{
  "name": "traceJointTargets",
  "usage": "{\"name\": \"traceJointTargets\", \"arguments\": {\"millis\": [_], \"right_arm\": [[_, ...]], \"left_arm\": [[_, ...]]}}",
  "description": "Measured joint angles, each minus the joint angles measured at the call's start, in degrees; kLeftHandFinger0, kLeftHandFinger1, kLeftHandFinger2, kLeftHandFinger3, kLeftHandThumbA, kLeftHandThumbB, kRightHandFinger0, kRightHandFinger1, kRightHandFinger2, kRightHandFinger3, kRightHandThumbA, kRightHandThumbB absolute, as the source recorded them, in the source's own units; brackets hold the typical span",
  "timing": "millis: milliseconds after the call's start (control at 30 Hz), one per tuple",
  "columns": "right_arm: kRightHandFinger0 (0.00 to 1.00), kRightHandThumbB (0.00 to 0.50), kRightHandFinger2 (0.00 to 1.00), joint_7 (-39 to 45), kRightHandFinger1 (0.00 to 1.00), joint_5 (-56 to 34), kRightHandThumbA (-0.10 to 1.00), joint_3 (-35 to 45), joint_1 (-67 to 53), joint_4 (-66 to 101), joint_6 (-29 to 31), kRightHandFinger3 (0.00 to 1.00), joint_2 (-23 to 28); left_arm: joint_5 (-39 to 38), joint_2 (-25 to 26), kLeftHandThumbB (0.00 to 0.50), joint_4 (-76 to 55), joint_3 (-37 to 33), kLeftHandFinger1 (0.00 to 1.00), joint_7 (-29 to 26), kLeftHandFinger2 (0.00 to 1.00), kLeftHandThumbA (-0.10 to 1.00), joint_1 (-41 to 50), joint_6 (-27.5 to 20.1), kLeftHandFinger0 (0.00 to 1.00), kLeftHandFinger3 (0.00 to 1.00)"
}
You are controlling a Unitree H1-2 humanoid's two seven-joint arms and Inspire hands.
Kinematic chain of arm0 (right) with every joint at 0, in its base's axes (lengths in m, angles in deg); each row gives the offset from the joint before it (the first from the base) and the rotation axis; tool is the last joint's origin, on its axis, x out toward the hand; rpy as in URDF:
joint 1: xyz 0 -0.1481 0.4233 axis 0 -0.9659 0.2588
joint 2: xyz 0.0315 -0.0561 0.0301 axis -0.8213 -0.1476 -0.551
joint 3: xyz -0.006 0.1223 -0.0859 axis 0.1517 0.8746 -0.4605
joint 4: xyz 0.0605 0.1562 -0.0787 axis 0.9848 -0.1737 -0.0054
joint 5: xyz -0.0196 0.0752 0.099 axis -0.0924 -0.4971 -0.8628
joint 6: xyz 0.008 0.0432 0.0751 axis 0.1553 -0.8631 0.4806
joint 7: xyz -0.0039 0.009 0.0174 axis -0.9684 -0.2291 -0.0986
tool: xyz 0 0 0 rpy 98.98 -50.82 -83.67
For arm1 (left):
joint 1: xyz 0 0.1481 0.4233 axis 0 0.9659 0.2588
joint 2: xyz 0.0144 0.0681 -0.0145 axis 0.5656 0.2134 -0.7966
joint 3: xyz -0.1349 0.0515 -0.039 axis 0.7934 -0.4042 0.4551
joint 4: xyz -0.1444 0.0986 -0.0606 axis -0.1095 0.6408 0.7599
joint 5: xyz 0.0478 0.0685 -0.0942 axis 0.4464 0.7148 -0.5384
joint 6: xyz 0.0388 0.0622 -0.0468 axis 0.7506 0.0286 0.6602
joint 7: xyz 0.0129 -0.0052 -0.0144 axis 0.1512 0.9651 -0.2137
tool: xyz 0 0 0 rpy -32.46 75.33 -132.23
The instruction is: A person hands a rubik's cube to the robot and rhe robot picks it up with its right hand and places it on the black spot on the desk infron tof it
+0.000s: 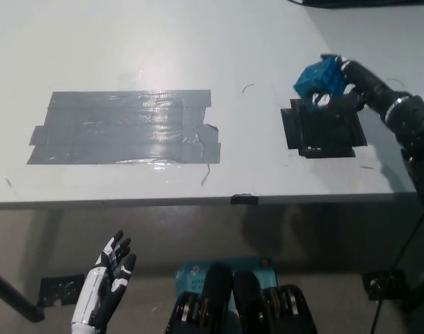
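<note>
The Rubik's cube (318, 78), its blue face showing, is held in my black right hand (340, 85) just above the far edge of the black spot (322, 129) on the white desk (128, 42). The black fingers wrap around the cube's right and lower sides. I cannot tell whether the cube touches the desk. My white left hand (108, 275) rests below the desk's front edge at the lower left, fingers spread and holding nothing. No person is in view.
A large patch of grey tape (125, 127) covers the desk's left-middle. A small black mark (243, 199) sits on the front edge. A dark object shows at the top right corner (358, 3).
</note>
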Motion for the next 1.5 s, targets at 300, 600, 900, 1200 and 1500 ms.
{"name": "traceJointTargets", "arguments": {"millis": [300,600,900,1200,1500], "right_arm": [[1.00,0.300,1.00,-0.1,1.00,0.5,0.37,-0.6,-0.6,-3.1,0.4,1.00,-0.8],[1.00,0.323,1.00,0.2,1.00,-1.3,0.34,2.9,-0.6,0.6,0.8,1.00,-1.1],[1.00,0.366,1.00,0.1,1.00,-5.4,0.58,12.7,0.1,19.7,-0.6,1.00,-1.7],[1.00,0.371,1.00,0.1,1.00,-6.6,0.57,14.9,2.4,36.4,-4.3,1.00,-1.5],[1.00,0.500,1.00,2.2,1.00,-6.5,0.79,10.4,4.6,34.9,-7.0,1.00,0.3]], "left_arm": [[0.3,0.0,0.000,0.0,0.0,0.94,0.0,1.00,0.76,-0.2,0.0,0.86,1.00],[0.2,0.5,0.004,0.0,0.0,0.97,0.4,1.00,0.81,-0.2,0.0,0.89,1.00],[0.2,0.6,0.000,0.3,0.0,0.96,0.6,1.00,0.84,-0.9,0.1,0.87,1.00],[0.3,1.0,0.003,0.8,0.0,0.97,0.6,1.00,0.85,-1.5,0.0,0.89,1.00],[0.1,1.4,0.012,0.7,0.0,0.96,0.9,1.00,0.85,-1.9,0.0,0.89,1.00]]}}
